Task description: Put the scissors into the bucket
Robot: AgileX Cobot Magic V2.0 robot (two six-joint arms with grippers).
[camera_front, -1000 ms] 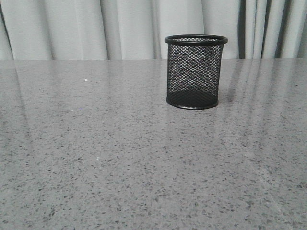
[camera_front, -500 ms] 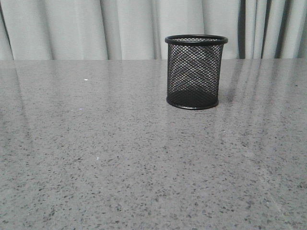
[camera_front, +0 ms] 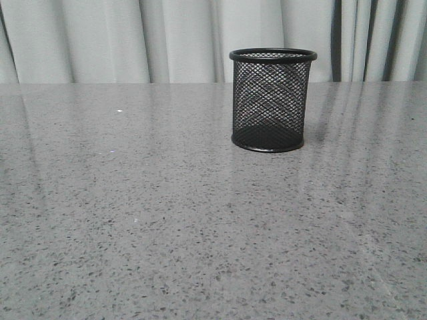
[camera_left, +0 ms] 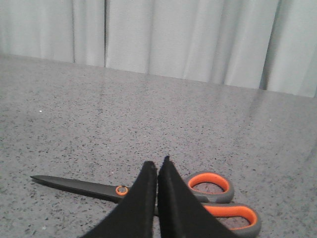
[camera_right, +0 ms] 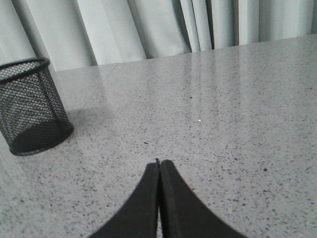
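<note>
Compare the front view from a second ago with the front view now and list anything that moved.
Nothing visibly changed. The wire-mesh bucket stands upright on the same spot of the speckled grey table, and neither arm has entered the front view. Now, the left wrist view shows the scissors lying flat on the table beyond the closed left gripper; the right gripper is also closed and holds nothing.

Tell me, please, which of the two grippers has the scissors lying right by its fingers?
The left gripper: the scissors lie flat on the table just beyond its closed fingers. The right gripper faces bare table, with only the bucket off to one side.
</note>
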